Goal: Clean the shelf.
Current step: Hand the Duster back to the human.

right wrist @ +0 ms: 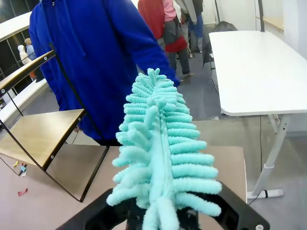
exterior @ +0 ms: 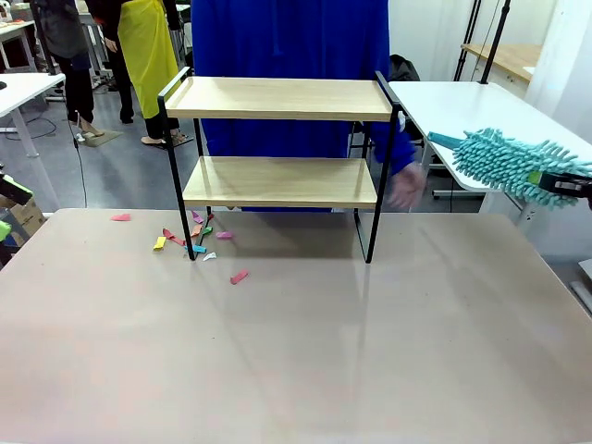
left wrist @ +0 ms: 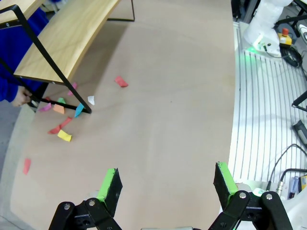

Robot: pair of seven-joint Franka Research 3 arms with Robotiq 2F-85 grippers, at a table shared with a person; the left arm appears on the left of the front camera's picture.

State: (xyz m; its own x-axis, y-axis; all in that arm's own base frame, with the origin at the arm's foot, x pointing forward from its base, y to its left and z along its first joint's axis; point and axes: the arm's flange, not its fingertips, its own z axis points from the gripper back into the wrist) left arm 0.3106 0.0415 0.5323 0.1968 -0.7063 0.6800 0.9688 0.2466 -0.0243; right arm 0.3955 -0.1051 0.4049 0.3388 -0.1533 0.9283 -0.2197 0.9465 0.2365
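A teal duster [exterior: 511,165] is being clamped in the right gripper [exterior: 575,188] beside the shelf [exterior: 282,139]; the left gripper [left wrist: 165,184] is being held apart above the table [left wrist: 182,96]. Coloured scraps [exterior: 197,236] are being left by the shelf's leg.

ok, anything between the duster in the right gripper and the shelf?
Nothing on the table blocks it. The right gripper holds the teal duster right of the shelf; only the person's hand is near that end.

Front faces shelf [exterior: 282,139]; wrists too (obliquely)
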